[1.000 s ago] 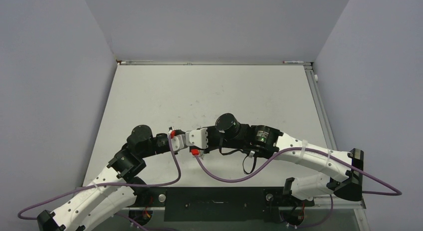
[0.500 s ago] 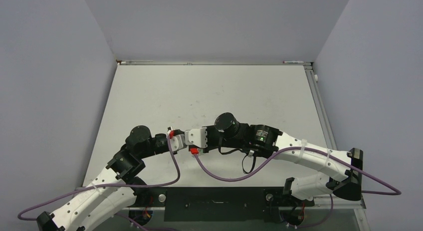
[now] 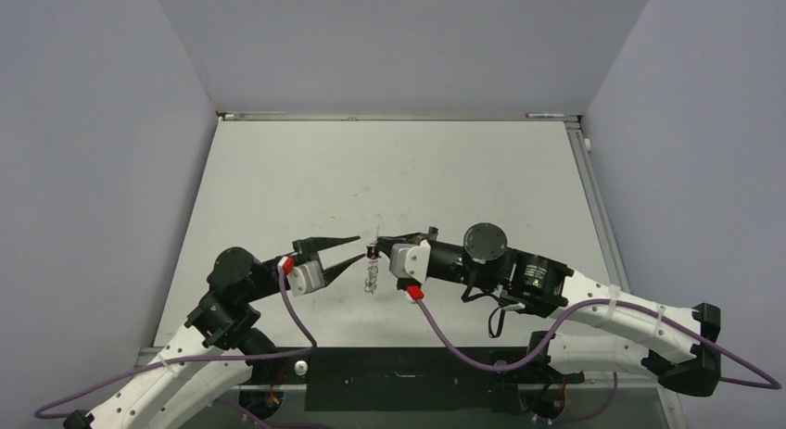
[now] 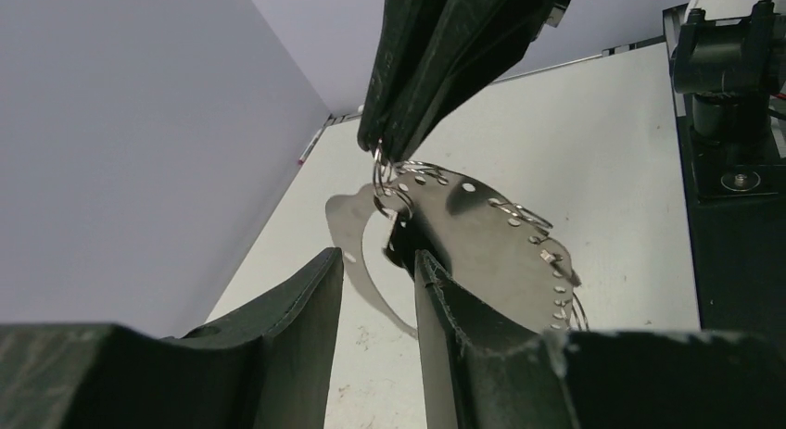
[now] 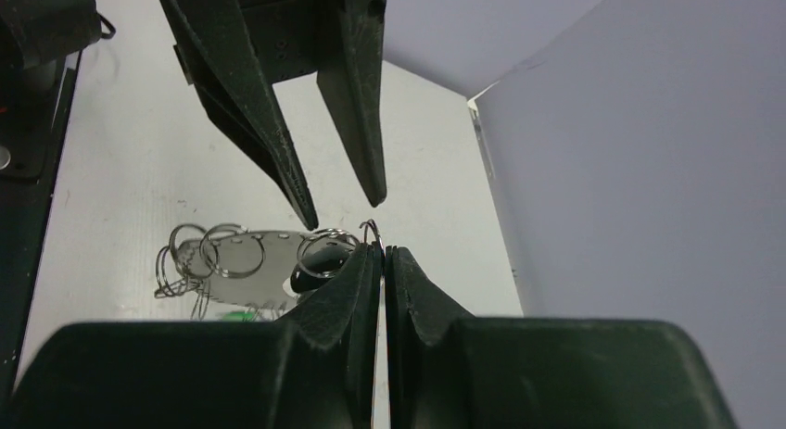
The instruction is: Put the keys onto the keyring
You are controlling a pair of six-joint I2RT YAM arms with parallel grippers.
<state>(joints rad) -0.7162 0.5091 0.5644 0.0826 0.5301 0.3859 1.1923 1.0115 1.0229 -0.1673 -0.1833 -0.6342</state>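
Because our right gripper (image 5: 382, 251) is clamped shut on one small ring at the top of the keyring (image 5: 243, 258), the whole bunch hangs free from that single pinch, and that is what we have to manage. The bundle dangles between the two sets of tips and appears to be clear of the surface below. Its silver loops are fanned out and the green tag (image 5: 236, 311) sits at the bottom. A dark piece (image 4: 404, 246) among the loops may be the head of one of the keys, though we cannot tell for sure. Just beyond the bundle our left gripper (image 5: 343, 213) stands open with nothing between its fingers, tips pointed at the loops. We judge the next grasp should come in slowly and square and take one piece only, since any nudge would set the bunch swinging. The right gripper should hold firm, as a slip would drop everything onto the table (image 3: 417, 170) beyond.
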